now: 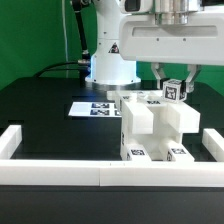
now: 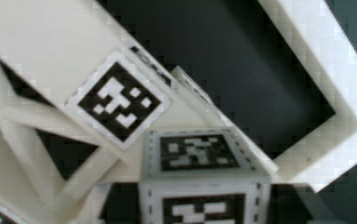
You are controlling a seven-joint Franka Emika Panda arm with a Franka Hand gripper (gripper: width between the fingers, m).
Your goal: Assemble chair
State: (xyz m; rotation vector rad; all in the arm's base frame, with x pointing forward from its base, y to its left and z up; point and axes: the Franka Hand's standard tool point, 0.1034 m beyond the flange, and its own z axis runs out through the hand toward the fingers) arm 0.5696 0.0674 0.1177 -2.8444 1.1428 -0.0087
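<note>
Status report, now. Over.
Fingers shut on small tagged block. Block right above the partly built chair; contact unclear. No obstruction seen.

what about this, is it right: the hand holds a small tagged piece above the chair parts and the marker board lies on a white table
One slip: the exterior view shows a black table, not white. The hand does hold a small tagged piece above the chair parts, and the marker board lies on that table.
</note>
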